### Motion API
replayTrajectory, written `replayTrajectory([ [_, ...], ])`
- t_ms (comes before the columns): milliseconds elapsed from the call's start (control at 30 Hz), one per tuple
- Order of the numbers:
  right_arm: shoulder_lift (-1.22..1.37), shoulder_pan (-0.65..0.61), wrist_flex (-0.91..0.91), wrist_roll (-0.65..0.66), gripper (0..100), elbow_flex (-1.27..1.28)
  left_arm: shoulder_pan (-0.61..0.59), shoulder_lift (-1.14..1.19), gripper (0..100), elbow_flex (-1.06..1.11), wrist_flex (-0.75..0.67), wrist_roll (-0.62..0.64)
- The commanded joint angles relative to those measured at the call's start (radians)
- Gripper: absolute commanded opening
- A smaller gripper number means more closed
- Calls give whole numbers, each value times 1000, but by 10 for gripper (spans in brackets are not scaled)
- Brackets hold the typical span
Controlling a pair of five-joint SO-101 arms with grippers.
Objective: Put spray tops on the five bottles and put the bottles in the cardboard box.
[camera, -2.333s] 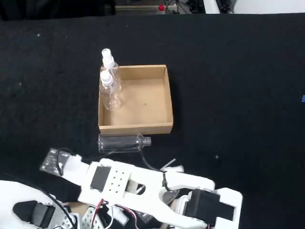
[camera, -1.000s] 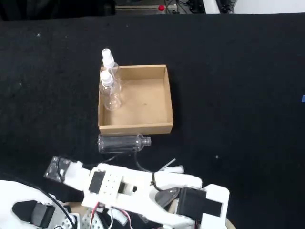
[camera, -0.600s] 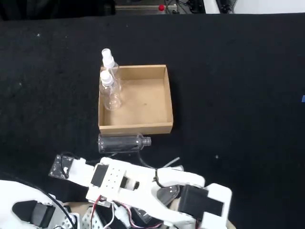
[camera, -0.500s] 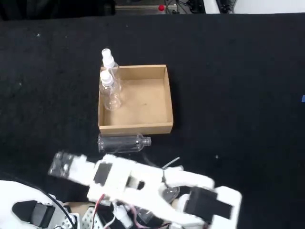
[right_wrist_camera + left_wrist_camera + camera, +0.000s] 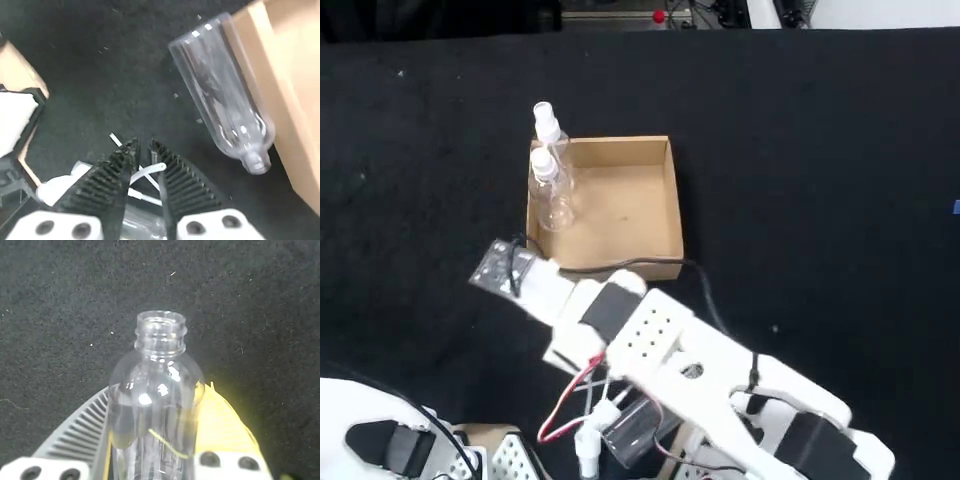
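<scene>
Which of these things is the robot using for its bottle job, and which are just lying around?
For the job:
cardboard box
spray-topped bottle inside it
second spray-topped bottle at its far corner
topless bottle in the left claw
lying bottle, also topless, beside the box
loose spray tops

Just lying about:
cables
red knob
blue scrap at the table's edge

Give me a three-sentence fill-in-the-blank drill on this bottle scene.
1. The clear plastic bottle with the bare neck sits in the ____ claw.
2. At the brown cardboard box's corner, ____ bottles carry white spray tops.
3. Another uncapped clear bottle lies on its ____ beside the box.
Missing words: left; two; side.
</scene>
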Motion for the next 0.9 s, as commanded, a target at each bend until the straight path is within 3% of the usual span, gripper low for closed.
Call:
replayTrajectory([
  [0,-65,46,48,3,98,-62,16,-28,70,-59,2,2],
  [133,-93,43,126,5,208,-150,15,-28,70,-59,2,2],
  [267,-131,0,199,149,172,-208,10,-28,71,-59,2,2],
  [433,-148,-183,244,338,152,-114,16,-26,72,-59,2,2],
  [533,-147,-264,206,347,153,-22,24,-20,72,-59,0,2],
  [733,-147,-272,130,319,221,59,27,-17,72,-59,0,2],
  [867,-145,-319,140,402,261,77,28,-17,72,-59,2,2],
])
